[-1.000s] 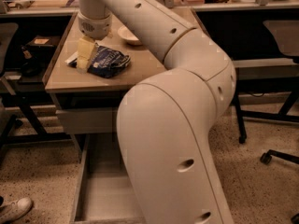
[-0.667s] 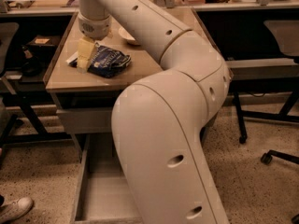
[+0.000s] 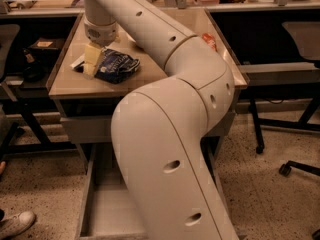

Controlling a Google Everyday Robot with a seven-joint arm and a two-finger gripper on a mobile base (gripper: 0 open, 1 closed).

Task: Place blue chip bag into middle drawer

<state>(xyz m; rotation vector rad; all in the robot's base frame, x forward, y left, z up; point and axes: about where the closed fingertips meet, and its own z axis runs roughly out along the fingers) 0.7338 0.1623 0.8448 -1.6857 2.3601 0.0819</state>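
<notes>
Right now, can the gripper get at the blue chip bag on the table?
Probably yes: the gripper sits low over the table at one end of the blue chip bag, with nothing visible between them.

End effector (image 3: 92,60) at bag (image 3: 119,67), drawer (image 3: 107,211) below

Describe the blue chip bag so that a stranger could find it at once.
Find the tan tabletop above the open drawer. On its left part, beside the gripper, lies the blue chip bag. It is crumpled and navy, unlike the orange can far right.
</notes>
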